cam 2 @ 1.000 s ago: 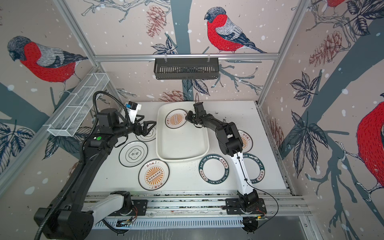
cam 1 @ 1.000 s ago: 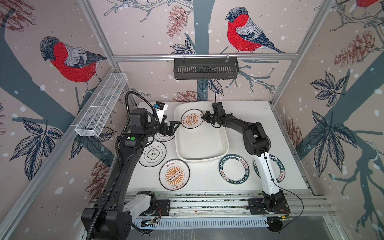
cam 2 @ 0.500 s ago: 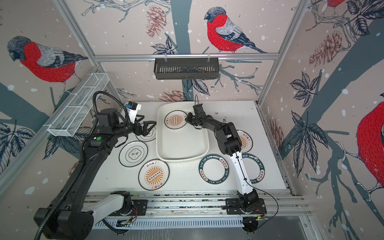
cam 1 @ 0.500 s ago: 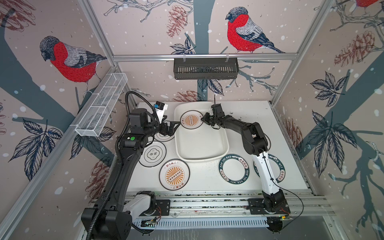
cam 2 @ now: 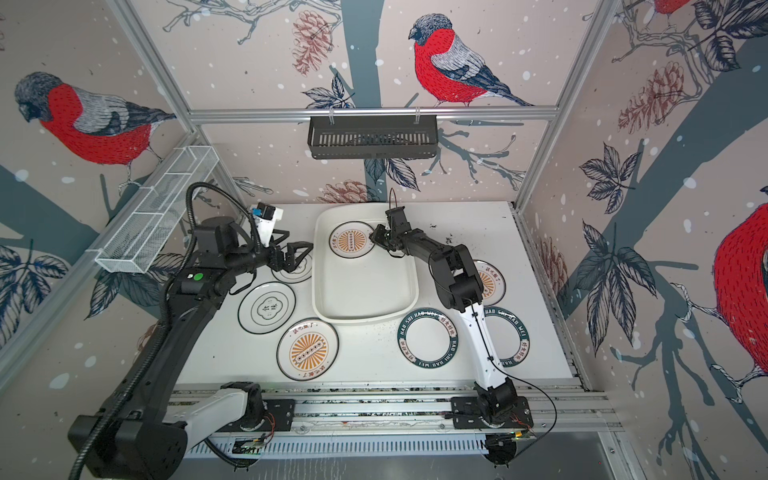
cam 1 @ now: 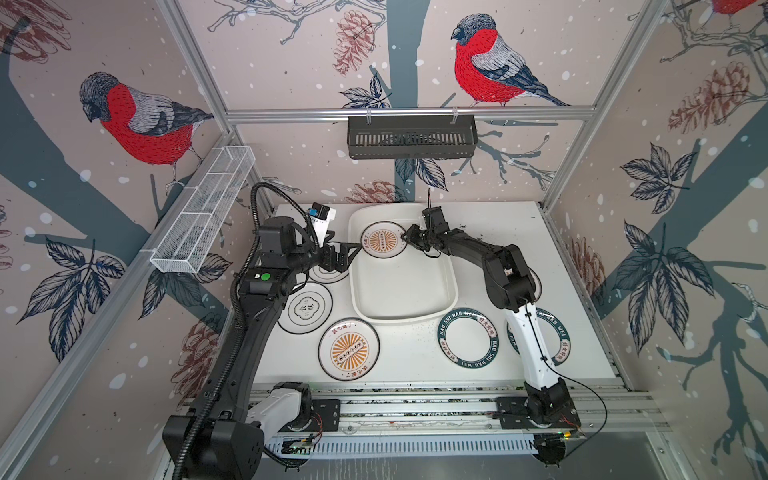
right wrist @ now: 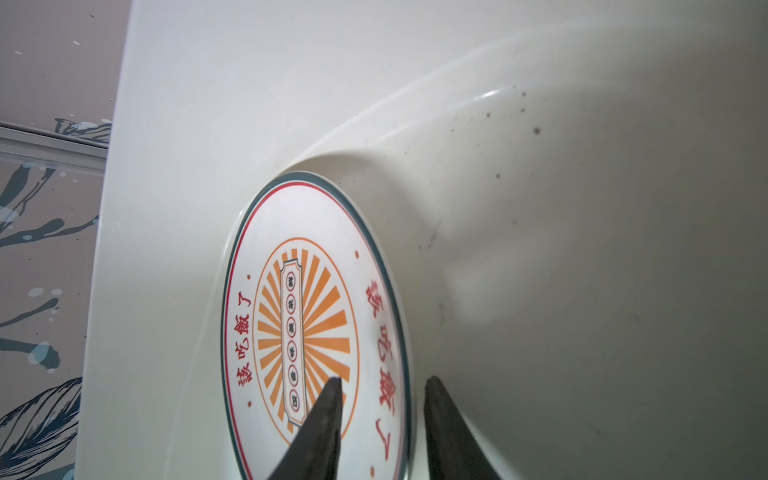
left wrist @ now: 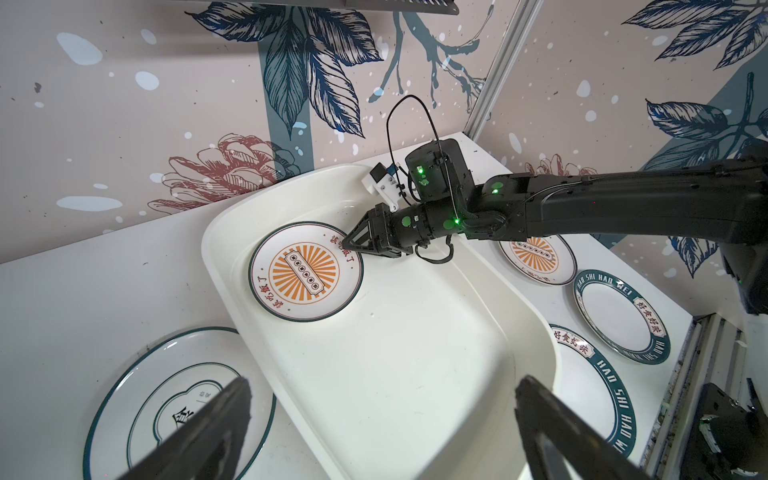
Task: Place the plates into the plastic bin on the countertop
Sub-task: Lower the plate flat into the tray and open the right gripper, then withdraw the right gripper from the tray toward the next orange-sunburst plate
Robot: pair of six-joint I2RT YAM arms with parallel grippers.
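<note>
Currently on the countertop:

1. Plastic bin: white, standing mid-table toward the far edge.
2. Orange-centred plate: lying flat in the bin's far left corner.
3. Right gripper: reaches into the bin from the right. Its jaws are partly spread and straddle that plate's right rim. One finger is over the plate's face and the other is outside the rim, with a gap showing. Nothing is pinched.
4. Left gripper: just left of the bin, jaws spread wide and holding nothing, hanging over a partly hidden plate.
5. Black-lettered plate: on the countertop, left of the bin.
6. Second orange plate: nearer, by the bin's near left corner.
7. Green-rimmed plate: near right, just beside the bin's near edge.
8. Second green-rimmed plate: further right, partly behind the right arm.
9. Third orange plate: right of the bin, partly behind the arm's elbow.
</note>
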